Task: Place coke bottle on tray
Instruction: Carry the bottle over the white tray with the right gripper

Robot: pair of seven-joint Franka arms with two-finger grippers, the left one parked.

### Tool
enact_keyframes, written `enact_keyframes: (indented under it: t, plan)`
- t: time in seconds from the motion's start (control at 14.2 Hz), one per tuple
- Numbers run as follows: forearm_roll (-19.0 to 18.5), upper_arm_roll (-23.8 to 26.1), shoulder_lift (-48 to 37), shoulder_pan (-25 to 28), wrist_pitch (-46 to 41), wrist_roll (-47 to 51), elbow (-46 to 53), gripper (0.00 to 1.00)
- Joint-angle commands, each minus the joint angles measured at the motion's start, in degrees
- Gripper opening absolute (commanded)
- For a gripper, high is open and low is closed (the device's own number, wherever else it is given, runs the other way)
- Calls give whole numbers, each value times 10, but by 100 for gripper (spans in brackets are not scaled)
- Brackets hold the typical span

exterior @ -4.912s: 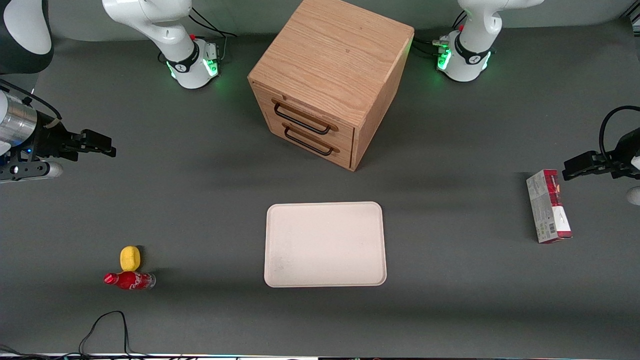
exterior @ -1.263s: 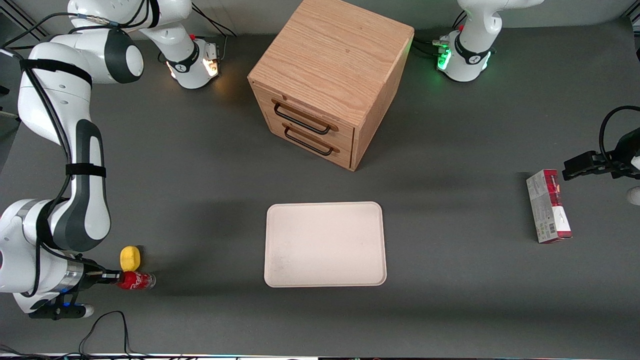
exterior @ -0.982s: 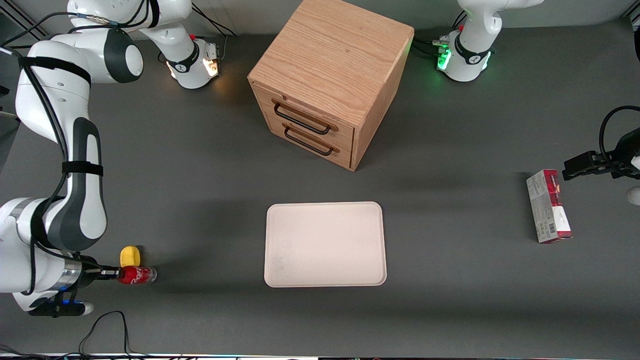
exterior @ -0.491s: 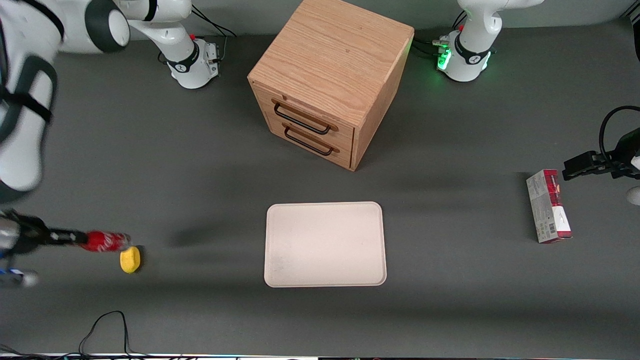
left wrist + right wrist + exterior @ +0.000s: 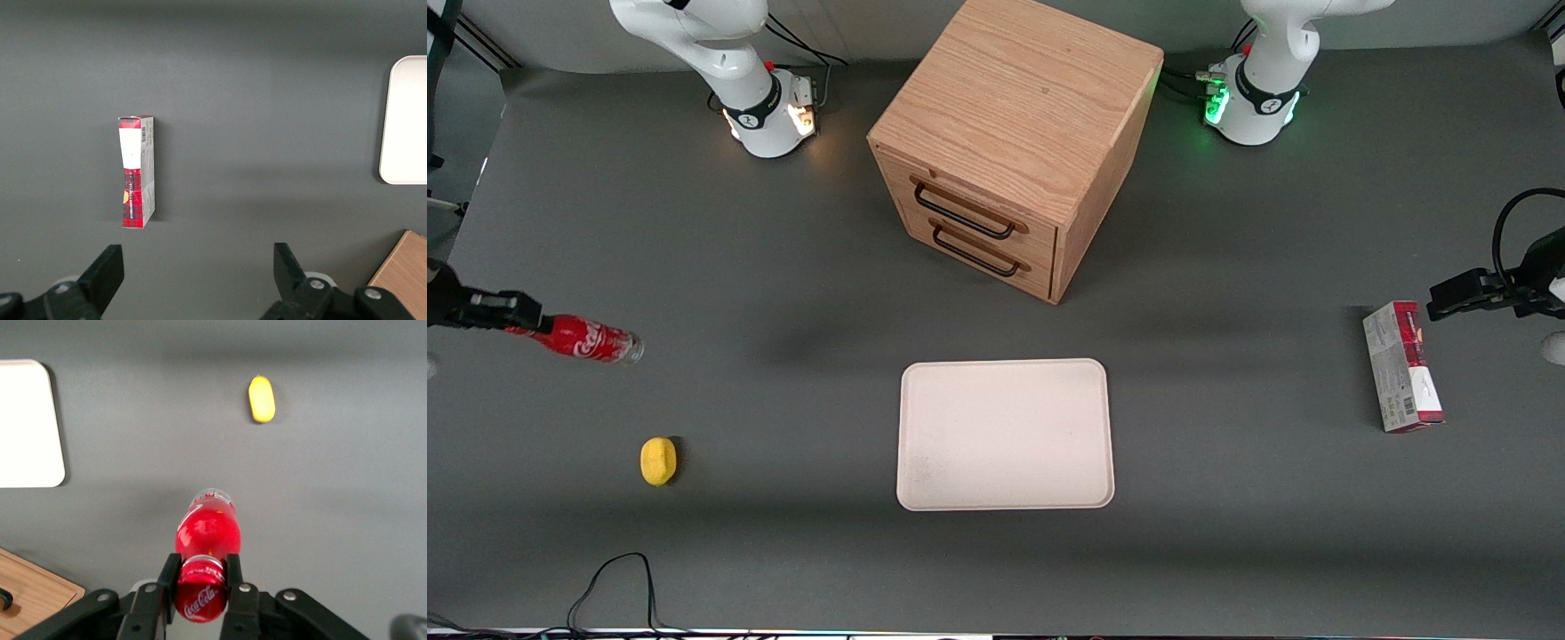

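My right gripper (image 5: 520,317) (image 5: 201,577) is shut on the red cap of the coke bottle (image 5: 591,340) (image 5: 207,532). The small red bottle hangs lifted above the table near the working arm's end, its clear base pointing away from the fingers (image 5: 169,580). The cream tray (image 5: 1005,434) (image 5: 27,423) lies flat near the table's middle, nearer to the front camera than the cabinet, well apart from the bottle. Nothing lies on it.
A yellow lemon-like object (image 5: 658,460) (image 5: 261,399) rests on the table, nearer to the front camera than the held bottle. A wooden drawer cabinet (image 5: 1014,142) stands mid-table. A red-and-grey carton (image 5: 1402,366) (image 5: 137,171) lies toward the parked arm's end.
The gripper closed on the bottle beside the yellow object, then lifted it and carried it away from the front camera. The yellow object stayed put.
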Motion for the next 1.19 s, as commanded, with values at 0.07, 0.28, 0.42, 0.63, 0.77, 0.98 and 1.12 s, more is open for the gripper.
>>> enact_keyframes:
  t: [0.07,0.28,0.42,0.63,0.77,0.98,1.12]
  plan:
    - [6,-2,32,76,29,113,-4,0]
    - [8,-1,153,140,30,231,133,0]
    - [7,-1,244,185,35,330,237,0]
    - [7,4,318,228,137,438,282,0]
    - [6,14,352,242,192,465,284,0]
    - [2,14,388,266,245,472,284,0]
    - [1,14,399,274,266,483,284,0]
